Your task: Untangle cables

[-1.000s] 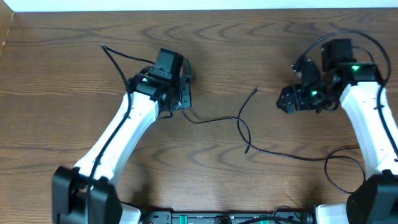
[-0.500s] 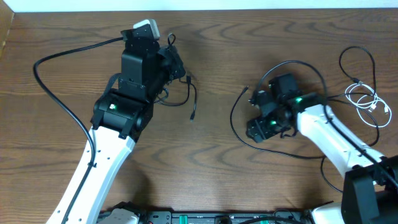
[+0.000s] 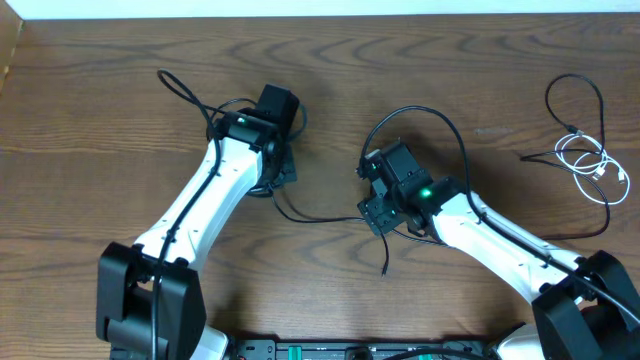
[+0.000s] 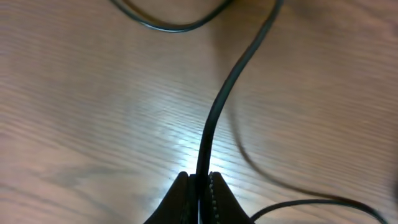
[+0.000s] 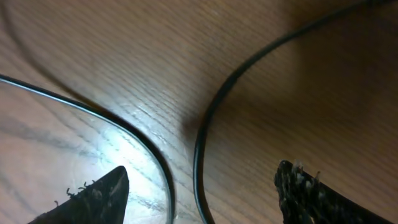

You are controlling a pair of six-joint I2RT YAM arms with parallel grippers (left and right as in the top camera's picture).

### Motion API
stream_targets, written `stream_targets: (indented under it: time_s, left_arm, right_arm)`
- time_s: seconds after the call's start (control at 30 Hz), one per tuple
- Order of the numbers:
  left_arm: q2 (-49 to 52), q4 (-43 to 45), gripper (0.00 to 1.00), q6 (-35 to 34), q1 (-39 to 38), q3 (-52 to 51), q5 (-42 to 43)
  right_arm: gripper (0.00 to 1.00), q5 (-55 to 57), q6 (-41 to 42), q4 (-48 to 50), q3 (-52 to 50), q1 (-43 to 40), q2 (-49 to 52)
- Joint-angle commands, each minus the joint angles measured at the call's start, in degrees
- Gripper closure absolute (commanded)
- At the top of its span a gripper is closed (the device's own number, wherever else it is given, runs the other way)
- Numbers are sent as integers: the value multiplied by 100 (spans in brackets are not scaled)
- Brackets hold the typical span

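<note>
A thin black cable runs across the wooden table between my two grippers; its free end lies at the front. My left gripper is shut on this cable; in the left wrist view the cord rises straight out of the closed jaws. My right gripper is open low over the table. Two black cable strands pass between its spread fingers, untouched. A short white cable and another black cable loop lie at the far right.
Thicker black wires arc from my own arms, one over the left arm and one over the right wrist. The table's back edge runs along the top. More black cable strands cross the left wrist view.
My left gripper has come down and toward the front. My right gripper has moved left, to near the cable's free end. The black cable now lies stretched between them.
</note>
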Motion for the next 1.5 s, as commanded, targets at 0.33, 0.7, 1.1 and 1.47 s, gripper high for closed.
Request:
stream_targets:
  time_s: [0.33,0.7,1.1,1.47]
  left_arm:
    - [17,-61,92,55,-4,-50,-306]
    - [17,-61,93,55,-4,-50,-306]
    - [17,-63,92,55,-4,-50,-304]
    - [17,-81,93,33,-4,-48,-304]
  right_arm:
    - [43,575,1300,1259,-868,50,142]
    - [98,481,1447,1386,-870,109,619]
    - [99,1521,168,-1381,2389,-2302,-457]
    - [94,1491,177,-918,3080,-5759,-225]
